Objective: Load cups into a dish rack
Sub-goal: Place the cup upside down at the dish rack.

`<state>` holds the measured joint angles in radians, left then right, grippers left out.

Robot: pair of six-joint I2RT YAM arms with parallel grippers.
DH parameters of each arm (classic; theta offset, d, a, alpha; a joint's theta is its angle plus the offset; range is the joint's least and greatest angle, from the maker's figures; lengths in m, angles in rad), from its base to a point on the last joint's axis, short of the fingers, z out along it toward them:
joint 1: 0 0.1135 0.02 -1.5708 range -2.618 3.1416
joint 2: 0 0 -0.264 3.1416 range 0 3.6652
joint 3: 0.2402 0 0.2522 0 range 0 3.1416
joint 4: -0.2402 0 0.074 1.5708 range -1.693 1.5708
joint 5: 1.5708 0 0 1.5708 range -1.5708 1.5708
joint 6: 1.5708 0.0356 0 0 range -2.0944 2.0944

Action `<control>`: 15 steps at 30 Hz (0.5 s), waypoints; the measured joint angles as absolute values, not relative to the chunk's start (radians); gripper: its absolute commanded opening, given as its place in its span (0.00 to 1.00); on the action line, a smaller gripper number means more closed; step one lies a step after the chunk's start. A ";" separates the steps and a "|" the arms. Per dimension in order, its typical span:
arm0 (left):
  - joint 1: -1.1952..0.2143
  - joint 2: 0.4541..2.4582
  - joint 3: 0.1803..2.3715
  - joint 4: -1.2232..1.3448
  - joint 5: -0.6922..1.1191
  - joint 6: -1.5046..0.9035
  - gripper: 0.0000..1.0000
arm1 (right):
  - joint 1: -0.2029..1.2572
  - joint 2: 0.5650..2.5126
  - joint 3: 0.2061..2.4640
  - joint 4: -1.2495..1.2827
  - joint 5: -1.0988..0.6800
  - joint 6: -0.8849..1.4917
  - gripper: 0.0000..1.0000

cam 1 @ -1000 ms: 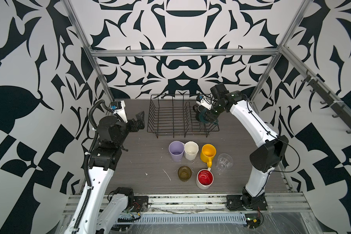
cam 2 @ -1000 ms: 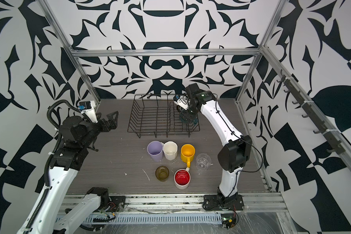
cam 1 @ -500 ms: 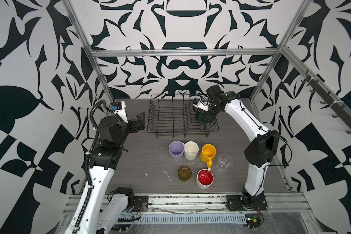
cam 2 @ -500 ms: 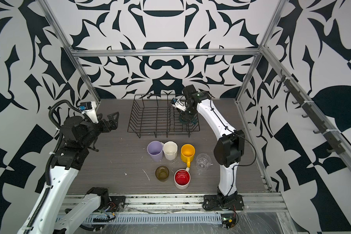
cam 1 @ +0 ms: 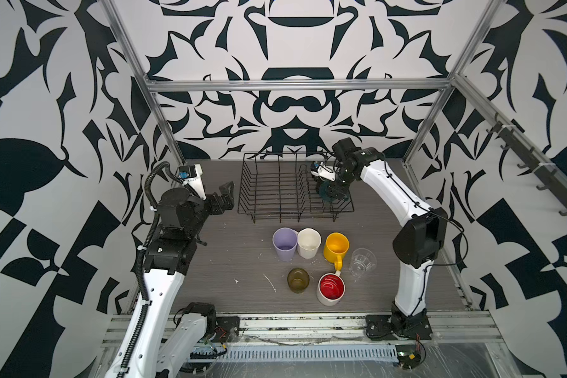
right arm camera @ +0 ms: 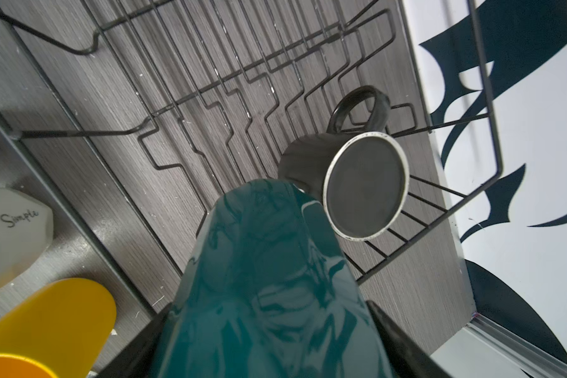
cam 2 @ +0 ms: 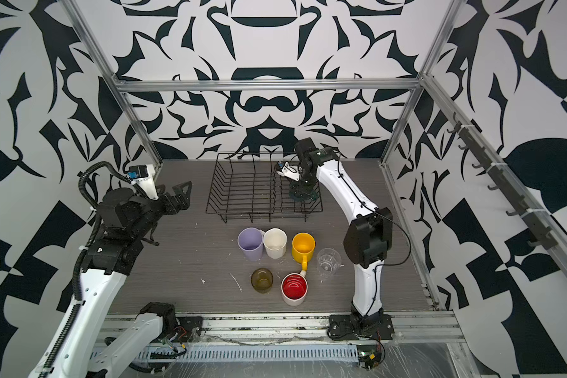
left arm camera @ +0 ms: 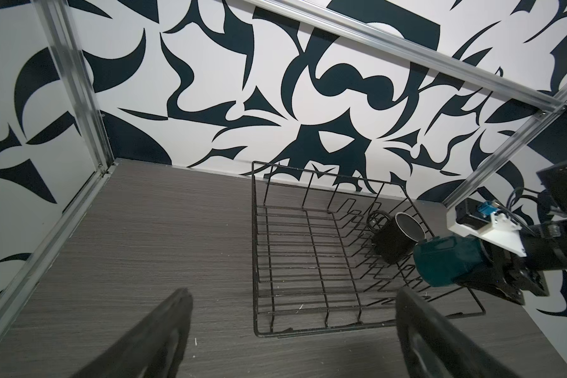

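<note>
Dish rack (cam 1: 269,196): black mug (left arm camera: 391,240) lying inside, right end.
Right end effector (cam 1: 334,196): clamped on dark-green mug (cam 1: 324,195), tilted above rack's right end, beside black mug.
Left end effector (cam 1: 227,196): spread wide, empty, beside rack.
Other cups (cam 1: 308,243): six on bench (cam 1: 236,261), before rack.
Rack wires (right arm camera: 229,98): best to seat green mug squarely, clear of black mug, before release.

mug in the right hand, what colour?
The mug is glossy dark teal-green on the outside. It shows best in the right wrist view.
</note>
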<state>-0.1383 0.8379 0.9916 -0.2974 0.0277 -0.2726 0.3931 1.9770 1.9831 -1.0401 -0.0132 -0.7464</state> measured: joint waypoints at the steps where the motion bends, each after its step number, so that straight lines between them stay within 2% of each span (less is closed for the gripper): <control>1: -0.138 0.838 0.992 -0.297 0.028 -0.273 0.99 | 0.393 1.981 1.983 -1.039 -0.013 -0.749 0.00; 15: -0.138 0.825 0.978 -0.306 0.031 -0.286 0.99 | 0.393 1.998 1.973 -1.023 0.009 -0.768 0.00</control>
